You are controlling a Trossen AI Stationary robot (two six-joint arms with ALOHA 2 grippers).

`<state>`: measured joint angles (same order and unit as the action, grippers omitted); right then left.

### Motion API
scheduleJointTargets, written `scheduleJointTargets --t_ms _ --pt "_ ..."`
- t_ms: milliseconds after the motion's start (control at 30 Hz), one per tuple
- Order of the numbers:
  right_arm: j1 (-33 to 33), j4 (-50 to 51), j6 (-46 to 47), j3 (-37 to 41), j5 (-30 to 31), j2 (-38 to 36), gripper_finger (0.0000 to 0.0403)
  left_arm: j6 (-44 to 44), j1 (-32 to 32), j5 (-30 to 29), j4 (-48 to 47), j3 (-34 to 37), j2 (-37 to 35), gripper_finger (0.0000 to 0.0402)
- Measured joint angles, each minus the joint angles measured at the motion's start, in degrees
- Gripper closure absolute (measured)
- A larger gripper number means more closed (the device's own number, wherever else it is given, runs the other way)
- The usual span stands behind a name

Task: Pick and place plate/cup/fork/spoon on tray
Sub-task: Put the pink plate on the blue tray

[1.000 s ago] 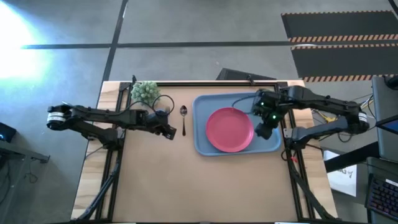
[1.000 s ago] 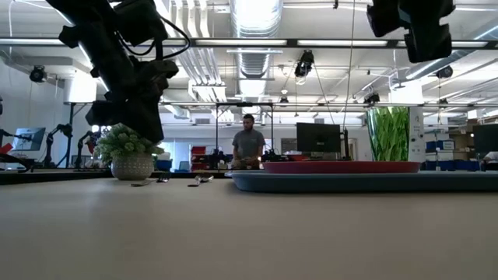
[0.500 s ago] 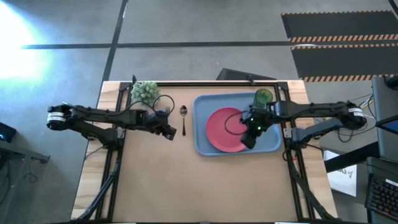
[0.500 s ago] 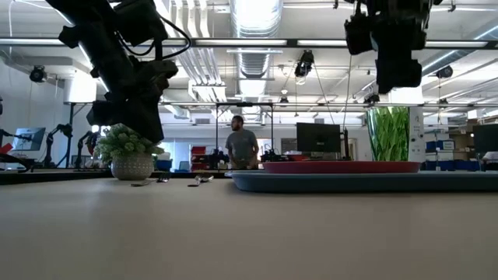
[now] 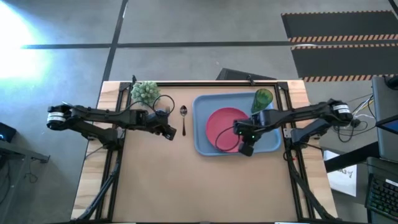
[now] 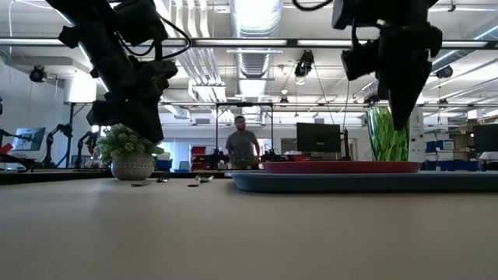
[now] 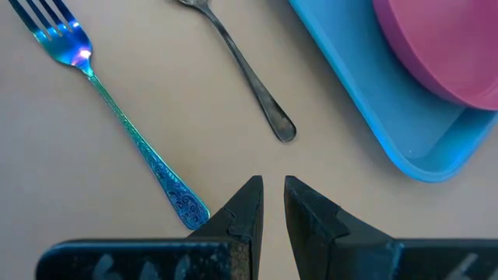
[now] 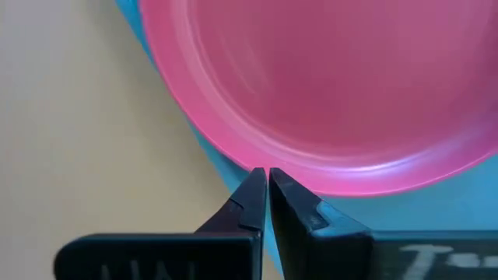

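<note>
Right gripper point(image 5: 246, 148): clenched empty, held over plate point(image 5: 225, 129) at 4 o'clock edge.
Left gripper point(image 7: 268, 204): nearly clenched, empty, beside fork point(image 7: 117, 117).
Cup point(image 5: 262, 98): on tray point(image 5: 202, 124), 1 o'clock corner.

On the surface point(image 5: 186, 174), the tray point(image 5: 202, 140) lies right of centre. The plate point(image 5: 222, 127) rests in the tray, and the cup point(image 5: 263, 98) stands at the tray's far right corner. The spoon point(image 5: 183, 114) lies on the surface just left of the tray, with the fork point(image 7: 117, 117) beside it on the side away from the tray. A potted plant point(image 5: 144, 92) sits at the far edge, left of the spoon.
</note>
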<state>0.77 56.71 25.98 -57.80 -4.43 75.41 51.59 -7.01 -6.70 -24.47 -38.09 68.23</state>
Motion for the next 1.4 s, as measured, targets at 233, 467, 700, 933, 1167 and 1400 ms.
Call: scheduleJointTargets --t_ms 233,467,700,933,1167,1400 --pt "0.1 0.0 -0.4 0.1 1.6 6.1 0.0394 0.0 0.0 -0.1 0.0 0.0 0.0 0.0366" --pt "0.1 -0.2 -1.2 0.1 1.6 10.6 0.0394 0.0 0.0 -0.2 0.0 0.0 0.0 0.0366" --pt "0.1 0.2 -2.4 0.2 1.5 12.2 0.0394 0.0 0.0 -0.2 0.0 0.0 0.0 0.0366" --pt "0.1 8.1 -2.6 0.2 1.5 11.1 0.0394 0.0 0.0 -0.2 0.0 0.0 0.0 0.0366" --pt "0.1 14.6 -2.6 0.2 1.5 10.1 0.0394 0.0 0.0 -0.2 0.0 0.0 0.0 0.0366" --pt "0.1 9.9 -1.3 0.2 4.6 7.6 0.0394 0.0 0.0 -0.2 0.0 0.0 0.0 0.0366"
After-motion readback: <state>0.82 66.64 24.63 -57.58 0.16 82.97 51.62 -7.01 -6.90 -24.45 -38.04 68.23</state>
